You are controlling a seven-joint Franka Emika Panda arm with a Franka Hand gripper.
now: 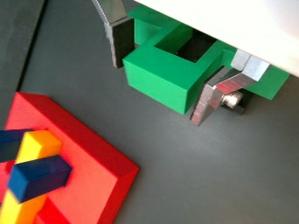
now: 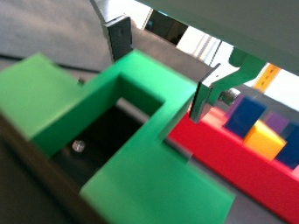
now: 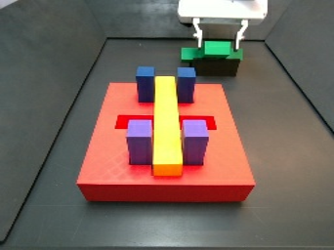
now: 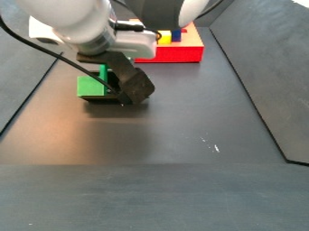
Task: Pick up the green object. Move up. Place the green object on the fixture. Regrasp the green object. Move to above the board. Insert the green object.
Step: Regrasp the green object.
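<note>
We see the pincer (image 1: 163, 79) open, as far as we can tell, around the green object (image 1: 170, 74) over the fixture (image 3: 220, 66), behind the board (image 3: 164, 166).

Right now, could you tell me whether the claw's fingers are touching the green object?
Not touching. In a wrist view the claw straddles the green object, each finger standing open beside a green side.

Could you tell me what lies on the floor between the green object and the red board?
Nothing: in a side view, bare dark floor separates the green object, resting between the open hand fingers on the fixture, from the board.
</note>
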